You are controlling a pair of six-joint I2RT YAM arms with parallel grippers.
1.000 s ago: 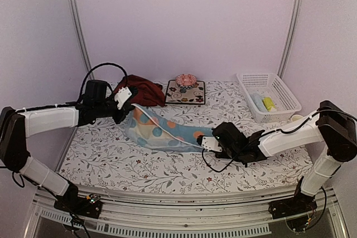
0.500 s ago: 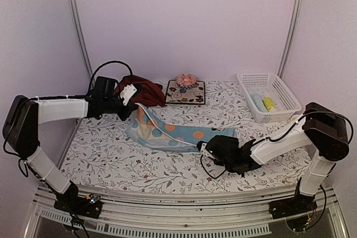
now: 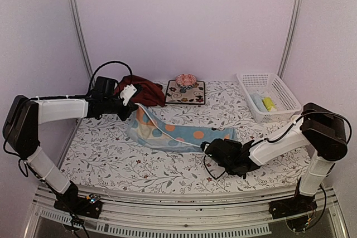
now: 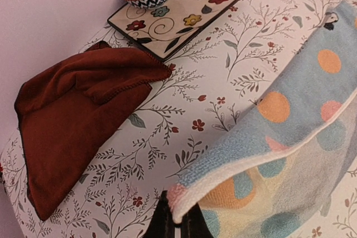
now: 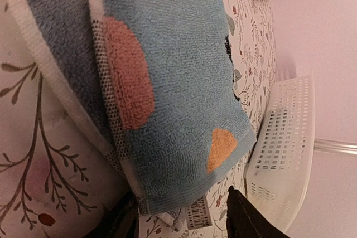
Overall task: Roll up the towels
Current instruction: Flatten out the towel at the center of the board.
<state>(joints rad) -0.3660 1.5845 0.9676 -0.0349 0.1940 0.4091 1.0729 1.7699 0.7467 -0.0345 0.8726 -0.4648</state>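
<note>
The soft light blue cloth towel with orange dots (image 3: 167, 132) lay stretched out left of the white plastic basket (image 3: 268, 96).
My left gripper (image 4: 175, 224) pinched tight the corner farthest from the basket; my right gripper (image 5: 182, 215) stood open around the nearest end.

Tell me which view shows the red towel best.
Left wrist: the red towel lies nearly whole and close, crumpled. Top view shows it small, partly behind the left arm. Right wrist misses it.

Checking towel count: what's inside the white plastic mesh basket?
A pale blue towel and a small yellow towel show inside the basket; anything beneath them is covered.
</note>
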